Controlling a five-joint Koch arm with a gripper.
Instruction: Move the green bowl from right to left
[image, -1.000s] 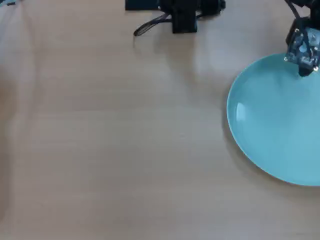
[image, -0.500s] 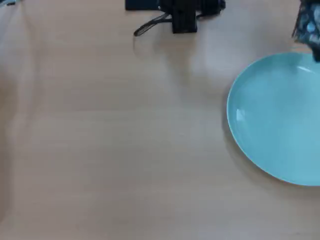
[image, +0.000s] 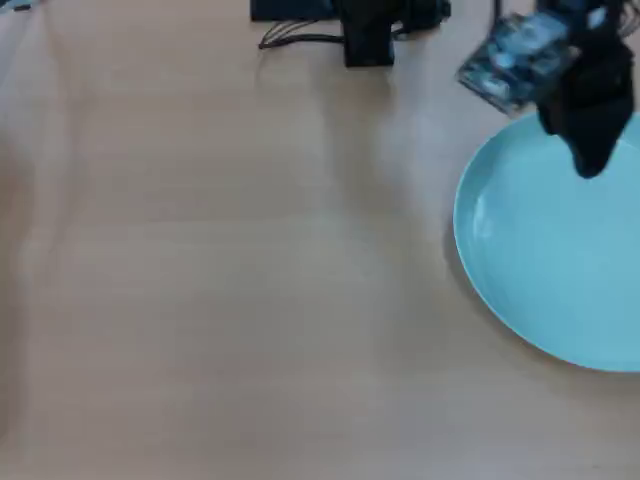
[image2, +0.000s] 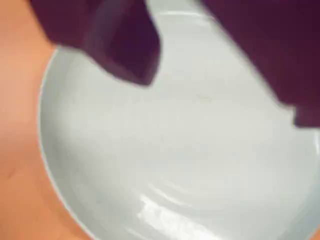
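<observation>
The green bowl (image: 545, 260) is a wide, shallow, pale turquoise dish lying on the wooden table at the right edge of the overhead view, partly cut off by the frame. It fills most of the wrist view (image2: 190, 165). My gripper (image: 590, 162) is dark and hangs over the bowl's far rim. In the wrist view the gripper (image2: 225, 100) has its two jaws spread wide apart above the bowl's inner surface, with nothing between them. Whether a jaw touches the bowl I cannot tell.
The arm's black base (image: 368, 35) with cables stands at the top middle of the table. A circuit board (image: 512, 60) on the arm sits just above the bowl's left rim. Bare wooden table (image: 220, 260) stretches to the left.
</observation>
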